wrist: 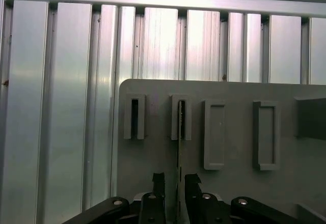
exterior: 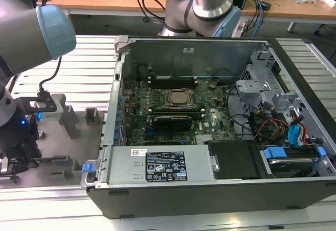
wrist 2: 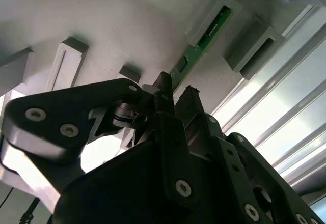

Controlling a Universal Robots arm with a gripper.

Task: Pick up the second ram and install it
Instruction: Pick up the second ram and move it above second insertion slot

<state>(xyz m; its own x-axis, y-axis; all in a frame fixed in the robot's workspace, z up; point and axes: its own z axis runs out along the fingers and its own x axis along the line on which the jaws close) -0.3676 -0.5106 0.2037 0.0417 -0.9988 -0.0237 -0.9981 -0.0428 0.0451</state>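
The gripper (wrist: 174, 179) has its jaws slightly apart, one black finger (wrist: 158, 183) on each side of the second ram (wrist: 179, 155), with a slim gap visible on both sides of it. The green stick stands on edge, its far end in a slotted holder (wrist: 181, 118) on the grey fixture plate (wrist: 153, 91); in the second wrist view it (wrist 2: 193, 55) runs away from the fingertips (wrist 2: 165, 87). The plate lies on a slatted aluminium table (wrist: 51, 132). At the exterior view's left the arm (exterior: 31, 26) reaches down over this plate (exterior: 52, 160), well apart from the open computer case (exterior: 210, 199) and its CPU socket (exterior: 177, 98).
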